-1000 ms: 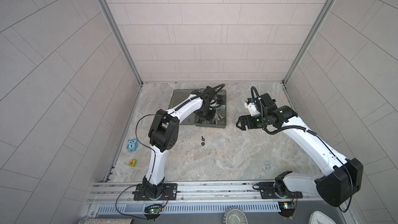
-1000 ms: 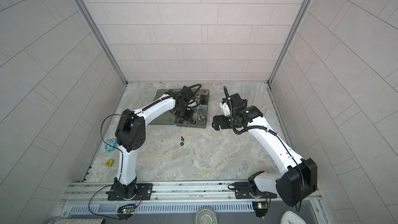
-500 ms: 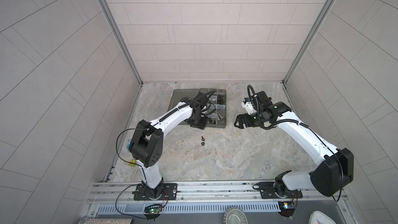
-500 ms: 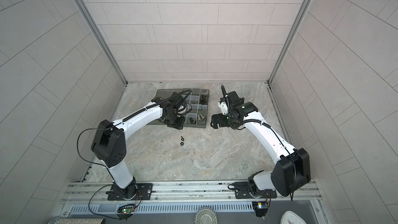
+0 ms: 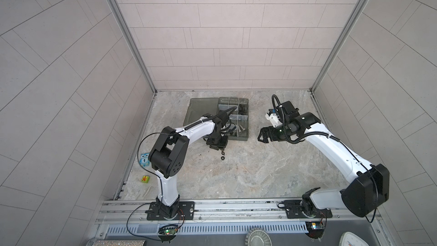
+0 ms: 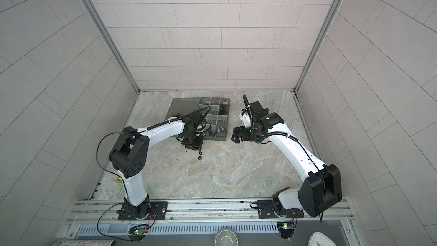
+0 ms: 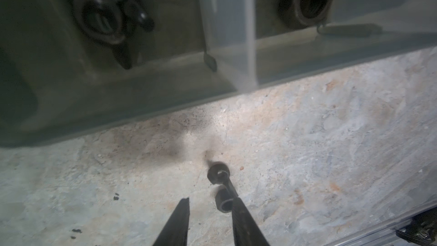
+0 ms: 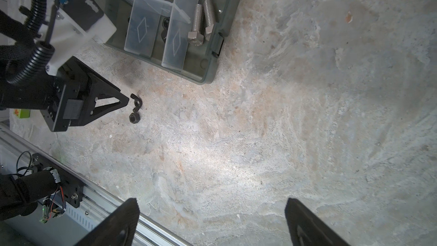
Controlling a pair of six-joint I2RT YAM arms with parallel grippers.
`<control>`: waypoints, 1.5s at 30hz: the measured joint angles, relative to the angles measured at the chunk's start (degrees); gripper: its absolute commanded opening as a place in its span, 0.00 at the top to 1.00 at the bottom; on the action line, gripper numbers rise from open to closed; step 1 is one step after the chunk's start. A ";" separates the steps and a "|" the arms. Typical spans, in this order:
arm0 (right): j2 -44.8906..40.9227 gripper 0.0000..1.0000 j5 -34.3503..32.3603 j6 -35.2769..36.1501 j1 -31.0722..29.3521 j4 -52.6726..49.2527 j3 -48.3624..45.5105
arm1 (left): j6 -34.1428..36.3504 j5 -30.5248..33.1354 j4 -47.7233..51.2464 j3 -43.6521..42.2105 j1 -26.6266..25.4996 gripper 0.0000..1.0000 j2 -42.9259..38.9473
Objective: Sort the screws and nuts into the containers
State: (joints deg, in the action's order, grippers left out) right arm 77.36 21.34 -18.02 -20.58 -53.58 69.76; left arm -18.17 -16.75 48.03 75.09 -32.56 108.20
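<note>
**A:** The left claw has its thin black fingers a little apart, and there's nothing between them.

**B:** So what is it after?

**A:** A small black hexagonal metal nut. It lies right beside one finger, outside the gap, and I can't tell if they touch. A second small black piece with a hole lies just past it, toward the smoky translucent grey plastic organizer box. Both are on the table just in front of that box's near wall.

**B:** So it's on the nut-picking step?

**A:** I'd say so. The claw needs to shift sideways until the nut sits between the fingers, then drop, close and lift it over the wall. Dark ring-shaped pieces already show in the box's near compartments, and two silver metal hex-head screws lie in its near corner one.

**B:** And the other arm?

**A:** The right claw is spread wide and empty, near the box on the side away from its flat grey lid
</note>
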 measured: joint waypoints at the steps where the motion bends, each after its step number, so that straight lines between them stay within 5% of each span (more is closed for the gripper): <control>1: -0.48 0.02 -0.17 0.00 0.00 -0.28 -0.17 | 0.00 -0.13 -0.22 0.07 0.00 0.65 0.66; 45: -4.79 0.02 -2.49 -1.70 0.00 -1.33 -3.89 | -0.28 2.16 0.02 2.64 -1.53 0.81 3.87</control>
State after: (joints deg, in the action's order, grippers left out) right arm 72.58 18.85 -19.73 -20.58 -54.92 65.87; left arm -18.46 -14.59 48.05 77.73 -34.09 112.07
